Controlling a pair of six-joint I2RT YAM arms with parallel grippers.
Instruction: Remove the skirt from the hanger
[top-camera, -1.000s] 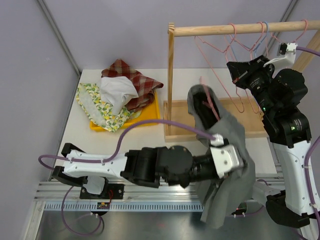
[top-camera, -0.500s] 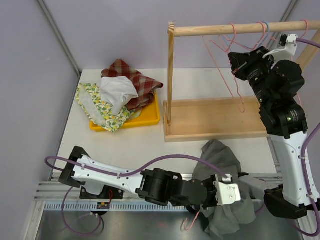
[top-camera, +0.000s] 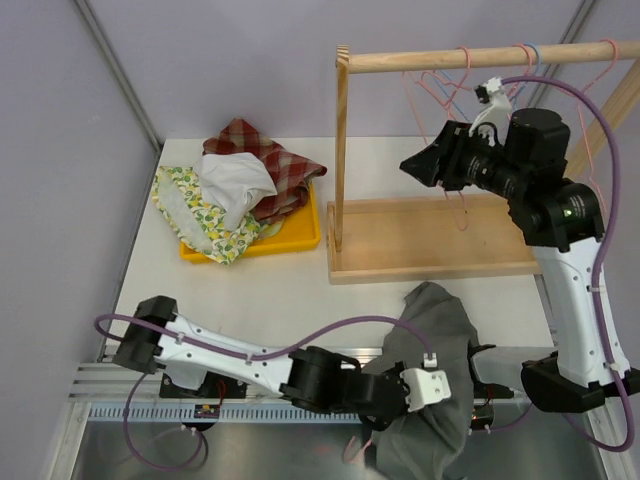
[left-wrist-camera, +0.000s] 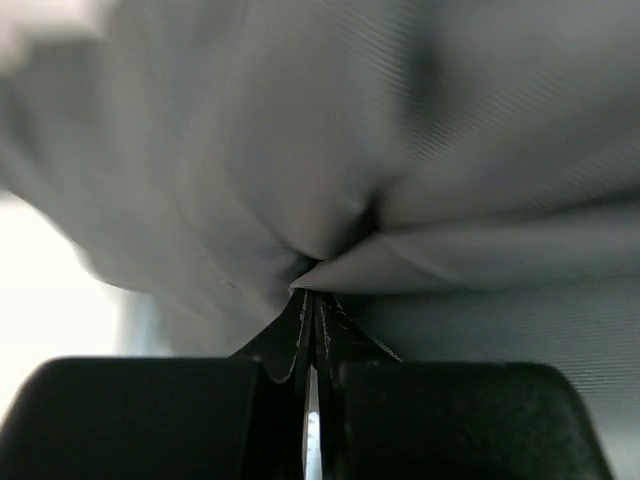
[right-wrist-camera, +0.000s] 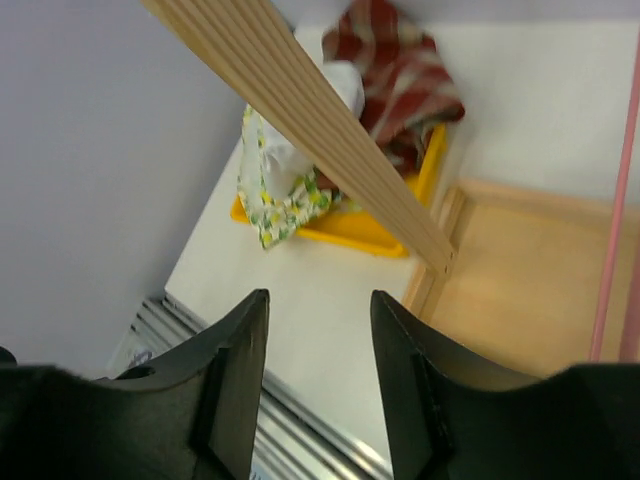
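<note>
The grey skirt lies crumpled at the table's near edge and droops over it, with a pink hanger still in it. My left gripper is on top of its folds. In the left wrist view it is shut on a pinch of the grey skirt, which fills that view. A bare pink hanger hangs from the wooden rail. My right gripper is held up just below the rail, next to the hanger, open and holding nothing. In the right wrist view the open gripper has the pink hanger wire off to its right.
A yellow tray at the back left holds a plaid cloth, a white cloth and a floral cloth. The rack's upright post and wooden base stand mid-table. More hangers hang on the rail.
The skirt and its hanger have dropped to the near edge with my left gripper. My right gripper has opened, let go of the hanger on the rail and swung left.
</note>
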